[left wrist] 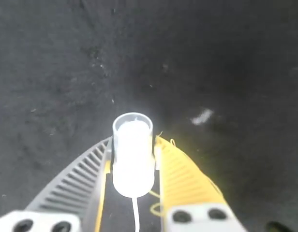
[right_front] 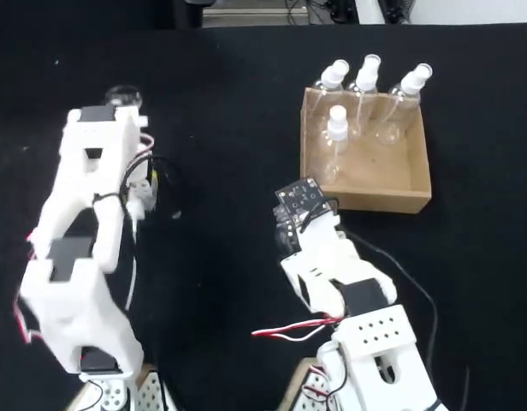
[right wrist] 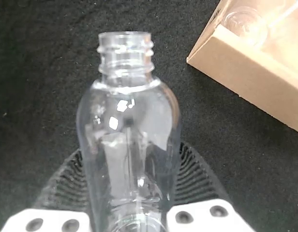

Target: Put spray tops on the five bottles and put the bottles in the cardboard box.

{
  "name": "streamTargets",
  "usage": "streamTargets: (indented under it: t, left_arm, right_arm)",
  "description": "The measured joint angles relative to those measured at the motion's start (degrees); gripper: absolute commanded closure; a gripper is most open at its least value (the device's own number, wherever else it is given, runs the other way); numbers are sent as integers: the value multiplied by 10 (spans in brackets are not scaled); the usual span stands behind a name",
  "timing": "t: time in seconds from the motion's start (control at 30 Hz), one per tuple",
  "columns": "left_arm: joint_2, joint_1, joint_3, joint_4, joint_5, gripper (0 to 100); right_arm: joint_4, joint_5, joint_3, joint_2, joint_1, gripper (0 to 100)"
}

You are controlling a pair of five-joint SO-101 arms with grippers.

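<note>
While your left gripper (left wrist: 133, 145) is clamping both jaws against a spray top (left wrist: 133, 162), its clear cap pointing out over the black surface (left wrist: 221, 53), your right gripper (right wrist: 132, 164) is squeezing a clear bottle (right wrist: 127, 116) by the body, the threaded neck bare. That bottle is being held up near a corner of the cardboard box (right_front: 366, 202), not touching it. Four capped bottles (right_front: 337, 141) are standing inside the box, three along its far wall and one in front.
</note>
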Motion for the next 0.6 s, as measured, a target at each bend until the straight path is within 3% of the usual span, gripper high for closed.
streamTargets:
  t: [0.2, 0.33, 0.6]
  left_arm:
    - [-159, -2, 55, -55, -1, 968]
    - [-224, 0, 57, -82, 38, 968]
    - [-341, 71, 31, -88, 84, 968]
  right_arm:
    - [0, 0, -5, 0, 0, 988]
    - [0, 0, -22, -13, 0, 988]
    - [9, -48, -18, -229, 0, 988]
